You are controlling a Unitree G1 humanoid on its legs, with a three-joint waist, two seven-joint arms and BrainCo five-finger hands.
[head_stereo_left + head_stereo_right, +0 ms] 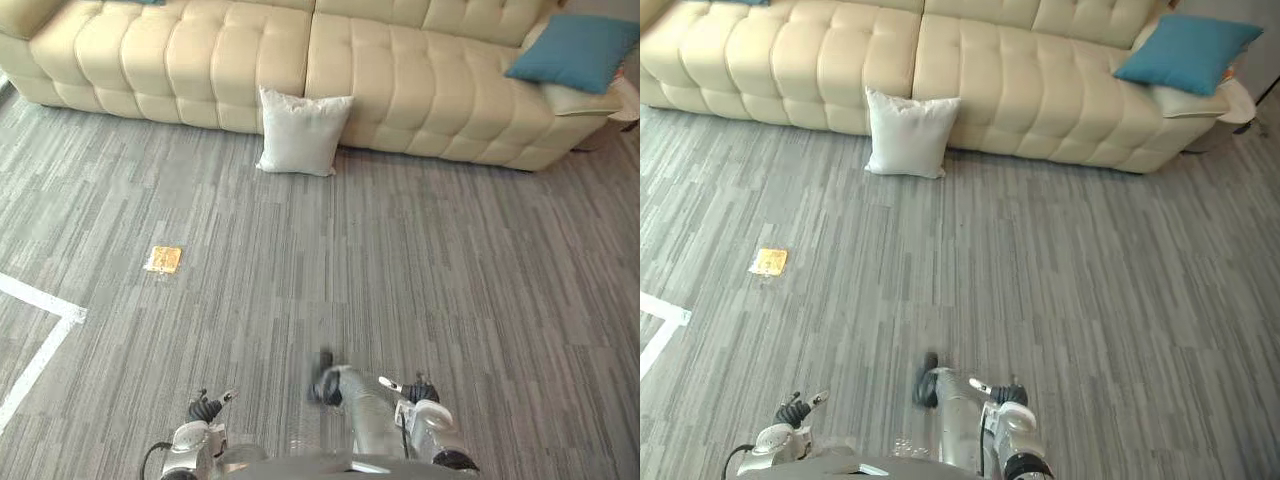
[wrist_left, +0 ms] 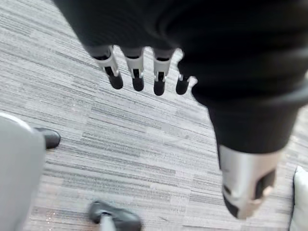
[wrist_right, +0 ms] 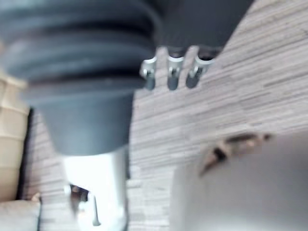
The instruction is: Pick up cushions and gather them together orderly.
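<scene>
A white cushion (image 1: 300, 132) stands on the grey floor, leaning against the front of the cream sofa (image 1: 200, 60) near its middle. A blue cushion (image 1: 580, 50) lies tilted on the sofa's right end, on top of the cream armrest (image 1: 580, 98). My left hand (image 2: 137, 72) hangs over bare carpet, its fingers straight and the thumb apart, holding nothing. My right hand (image 3: 173, 74) likewise hangs above the floor with relaxed fingers and nothing in it. Both hands are far from the cushions.
A small yellow patch (image 1: 163, 260) lies flat on the carpet to the left. White tape lines (image 1: 40, 305) mark the floor at the lower left. Open grey carpet stretches between me and the sofa.
</scene>
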